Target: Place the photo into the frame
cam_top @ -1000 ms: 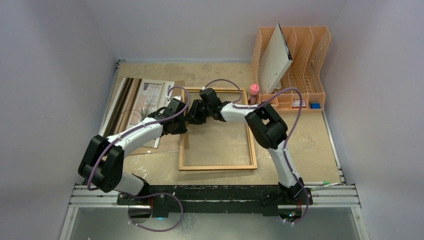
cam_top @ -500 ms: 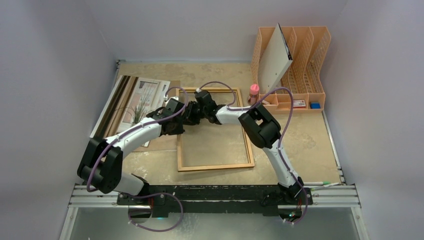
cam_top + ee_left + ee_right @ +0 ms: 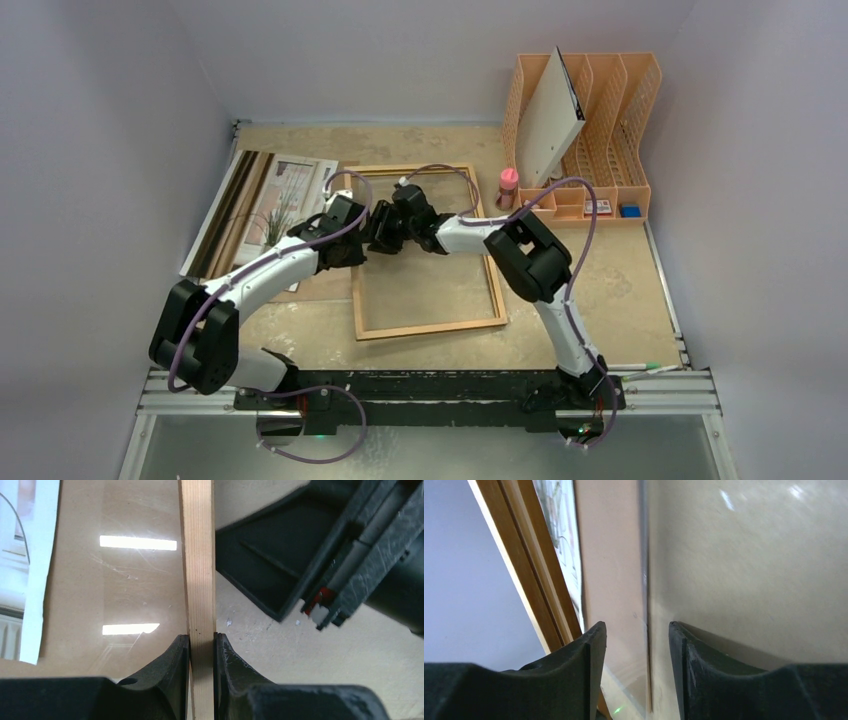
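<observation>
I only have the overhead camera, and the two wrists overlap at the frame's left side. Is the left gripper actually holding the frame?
Observer: Yes. The left wrist view shows the left gripper shut on the frame, squeezing its wooden rail from both sides.
Operator: And the right one?
Observer: The right gripper is open. Its fingers stand apart and grip nothing.
Operator: Anything in that gap?
Observer: A thin dark edge runs up through it. I cannot tell what it belongs to.
</observation>
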